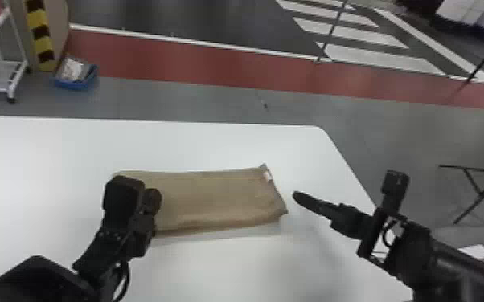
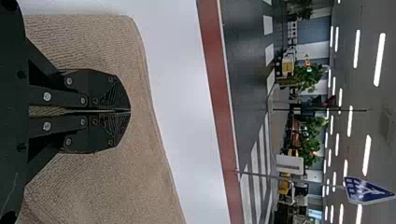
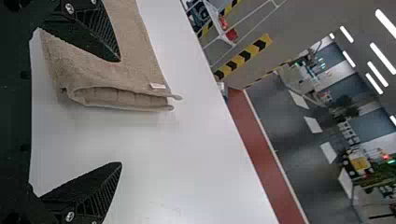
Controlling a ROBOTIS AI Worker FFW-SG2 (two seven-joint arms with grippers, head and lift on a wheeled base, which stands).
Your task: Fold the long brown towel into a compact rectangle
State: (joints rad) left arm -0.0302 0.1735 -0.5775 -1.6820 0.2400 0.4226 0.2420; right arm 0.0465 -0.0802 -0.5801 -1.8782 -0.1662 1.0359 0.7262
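Towel (image 1: 213, 196), brown, finely ribbed cloth: laid on the white, smooth tabletop (image 1: 197, 148) as an oblong, its long sides running from 9 to 3 o'clock; stacked layers are shown at the 3 o'clock end. White label (image 1: 268, 176): attached near the towel's 2 o'clock corner. Left gripper (image 1: 152, 200), black: positioned over the 9 o'clock end, flat fingers brought together; contact cannot be told. Right gripper (image 1: 298, 196), black, ridged inner faces: held beyond the 3 o'clock end, fingers spread apart.
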